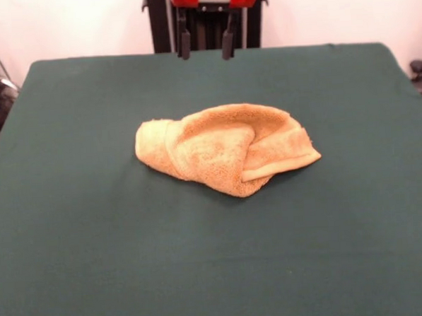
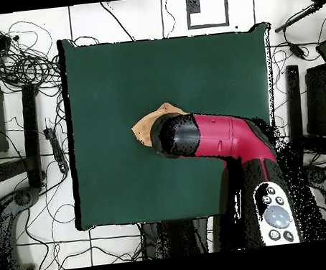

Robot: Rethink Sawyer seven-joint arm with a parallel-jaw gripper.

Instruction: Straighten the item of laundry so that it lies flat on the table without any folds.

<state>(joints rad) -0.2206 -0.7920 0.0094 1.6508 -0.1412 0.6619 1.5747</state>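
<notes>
Fingers hang parted and empty over the towel, high above the tabletop. Mid-table, the towel lies crumpled, its right corner folded over. Straightening seems not begun; next likely means descending onto that flap and drawing it outward.

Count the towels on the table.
1: the yellow-orange towel, crumpled near the middle of the green table. Overhead, the arm covers most of it.
</notes>
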